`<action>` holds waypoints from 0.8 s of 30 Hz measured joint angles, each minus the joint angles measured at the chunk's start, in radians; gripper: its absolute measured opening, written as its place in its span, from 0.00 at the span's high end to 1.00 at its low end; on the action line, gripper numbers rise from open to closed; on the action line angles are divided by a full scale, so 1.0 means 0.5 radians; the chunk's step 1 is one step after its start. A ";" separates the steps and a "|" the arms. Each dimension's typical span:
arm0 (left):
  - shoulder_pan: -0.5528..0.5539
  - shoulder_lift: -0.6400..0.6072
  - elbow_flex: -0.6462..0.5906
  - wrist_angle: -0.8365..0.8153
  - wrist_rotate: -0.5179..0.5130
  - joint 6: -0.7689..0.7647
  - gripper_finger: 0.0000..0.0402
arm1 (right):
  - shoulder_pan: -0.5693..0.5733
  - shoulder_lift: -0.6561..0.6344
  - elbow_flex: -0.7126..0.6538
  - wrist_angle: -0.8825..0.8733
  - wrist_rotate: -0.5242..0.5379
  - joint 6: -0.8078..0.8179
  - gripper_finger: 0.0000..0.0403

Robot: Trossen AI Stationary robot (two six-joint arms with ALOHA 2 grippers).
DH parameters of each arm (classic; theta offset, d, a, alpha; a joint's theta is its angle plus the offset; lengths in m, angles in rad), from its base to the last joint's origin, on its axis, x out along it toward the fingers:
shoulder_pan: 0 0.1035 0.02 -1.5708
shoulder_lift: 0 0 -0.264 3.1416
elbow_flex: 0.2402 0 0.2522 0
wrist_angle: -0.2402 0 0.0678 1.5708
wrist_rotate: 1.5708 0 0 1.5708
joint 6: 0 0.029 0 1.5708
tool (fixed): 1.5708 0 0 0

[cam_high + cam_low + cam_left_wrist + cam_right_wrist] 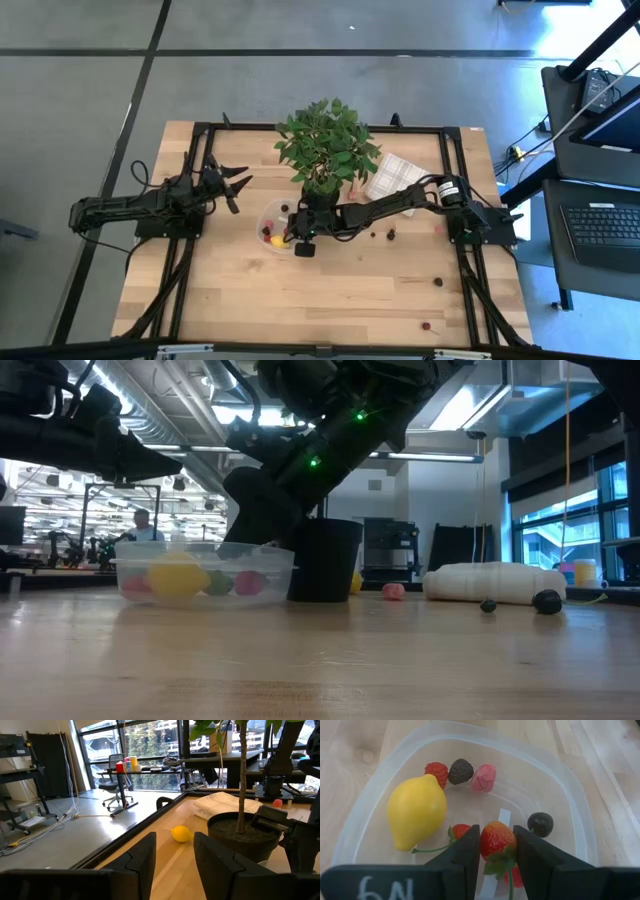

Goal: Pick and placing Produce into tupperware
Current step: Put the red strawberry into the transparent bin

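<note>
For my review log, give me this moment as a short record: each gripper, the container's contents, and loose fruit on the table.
right gripper: shut on a red strawberry, over the clear plastic container
left gripper: idle, above the table's left side
container contents: yellow lemon, red raspberry, dark blackberry, pink berry, dark round berry
loose fruit: small dark and reddish berries, yellow lemon on the wooden table

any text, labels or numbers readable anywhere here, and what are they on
"6N" or "N9", depending on which way up: white hand-drawn marks on the right gripper body, seen in the right wrist view above the tupperware.
Cans on the far desk: labels too small to read.
Nothing else readable.
</note>
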 joint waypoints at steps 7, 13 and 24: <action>0.000 0.000 0.000 0.000 0.000 0.000 0.69 | 0.000 -0.001 0.000 0.000 0.000 -0.001 0.71; 0.000 0.000 0.000 0.000 0.000 0.000 0.69 | 0.000 -0.001 0.000 0.000 0.000 -0.001 0.71; -0.001 0.000 -0.001 0.000 0.001 0.000 0.69 | -0.002 -0.001 0.000 -0.008 0.002 0.053 0.71</action>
